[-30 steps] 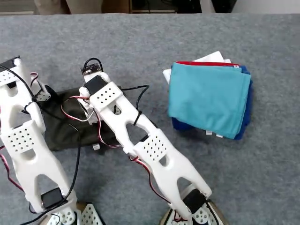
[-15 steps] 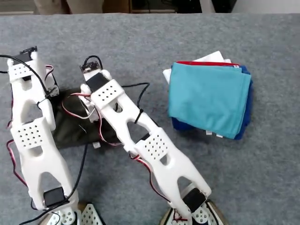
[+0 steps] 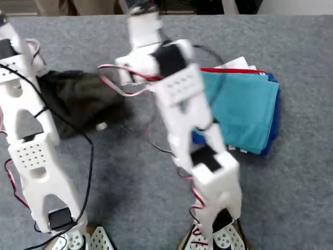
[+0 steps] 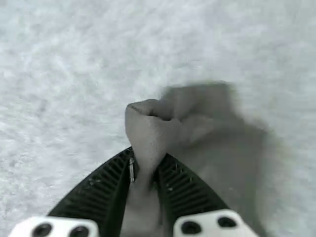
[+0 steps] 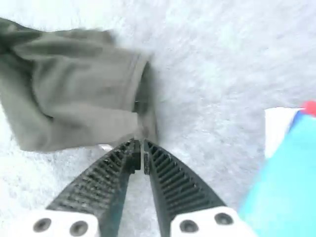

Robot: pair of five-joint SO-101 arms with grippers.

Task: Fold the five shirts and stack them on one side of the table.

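Note:
A dark olive shirt [image 3: 78, 101] lies bunched on the grey table at the left, partly lifted. My left gripper [image 4: 145, 168] is shut on a pinched fold of the shirt [image 4: 197, 123]; in the high view this gripper [image 3: 42, 77] sits at the shirt's far left corner. My right gripper [image 5: 138, 148] is shut and empty, clear of the shirt [image 5: 69, 108], and in the high view it [image 3: 120, 70] is at the shirt's far right side, its arm raised. A stack of folded shirts with a teal shirt [image 3: 234, 112] on top rests at the right.
Under the teal shirt lie a blue shirt [image 3: 273, 130], a red one and a white one [image 3: 234, 64]. The teal shirt's edge [image 5: 281, 173] is close beside the right gripper. Bare grey felt [image 3: 130, 182] spreads between the arm bases and along the table's back.
Both arms have swung toward the table's far side, the right arm rising and moving toward the stack. The dark shirt was dragged and lifted away from the near side with the left arm.

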